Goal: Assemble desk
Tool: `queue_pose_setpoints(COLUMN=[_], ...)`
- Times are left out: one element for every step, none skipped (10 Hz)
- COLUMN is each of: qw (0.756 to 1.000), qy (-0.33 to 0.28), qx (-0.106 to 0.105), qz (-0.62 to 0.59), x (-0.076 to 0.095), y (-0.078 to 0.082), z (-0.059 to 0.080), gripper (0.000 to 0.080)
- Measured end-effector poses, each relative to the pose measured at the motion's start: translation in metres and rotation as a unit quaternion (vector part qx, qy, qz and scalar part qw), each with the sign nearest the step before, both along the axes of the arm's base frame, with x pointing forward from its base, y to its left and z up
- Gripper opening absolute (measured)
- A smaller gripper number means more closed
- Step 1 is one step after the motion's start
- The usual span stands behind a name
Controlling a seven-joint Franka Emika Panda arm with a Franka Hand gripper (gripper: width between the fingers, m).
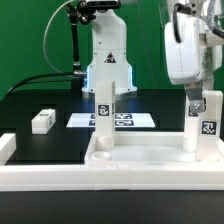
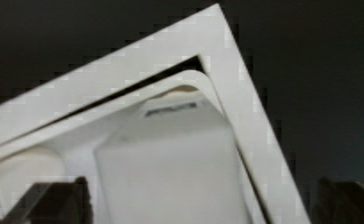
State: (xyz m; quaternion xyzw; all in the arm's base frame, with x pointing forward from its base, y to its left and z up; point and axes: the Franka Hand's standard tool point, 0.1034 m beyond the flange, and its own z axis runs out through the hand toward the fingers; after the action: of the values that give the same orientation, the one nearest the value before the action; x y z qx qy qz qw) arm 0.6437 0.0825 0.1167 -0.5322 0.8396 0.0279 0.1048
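The desk's white rimmed tabletop panel (image 1: pixel 150 157) lies at the front. Three square leg posts stand upright in it, one at the exterior view's left (image 1: pixel 104 112) and two at the right. A fourth leg post (image 1: pixel 42 121) lies loose on the black table at the left. My gripper (image 1: pixel 197 102) is at the top of one of the right posts. In the wrist view the fingers (image 2: pixel 58 204) stand wide apart at the frame's corners. The white post (image 2: pixel 170 170) and the panel's corner rim (image 2: pixel 211 40) show between them, with a dark gap on one side. The jaws look open.
The marker board (image 1: pixel 135 121) lies flat behind the tabletop, in front of the robot base (image 1: pixel 108 60). A long white barrier wall (image 1: pixel 40 178) runs along the front, with an end block at the left. Black cables hang at the back left.
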Motion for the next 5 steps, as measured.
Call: queue_pose_setpoints(qw=[1.0,0.999,0.999,0.999,0.999], qy=[-0.012,-0.023,-0.032,-0.028,-0.026], qx=[-0.001,0.0,0.004,0.002,0.001], qz=[0.02,0.032,0.025,0.029,0.032], x=[-0.004,-0.007,-0.004,-0.005,-0.006], y=[-0.016,-0.033,-0.044,-0.038,-0.036], z=[0.013,0.026,0.038,0.031,0.029], gripper=[0.0642,0.0642,0.0648,0.0649,0.0649])
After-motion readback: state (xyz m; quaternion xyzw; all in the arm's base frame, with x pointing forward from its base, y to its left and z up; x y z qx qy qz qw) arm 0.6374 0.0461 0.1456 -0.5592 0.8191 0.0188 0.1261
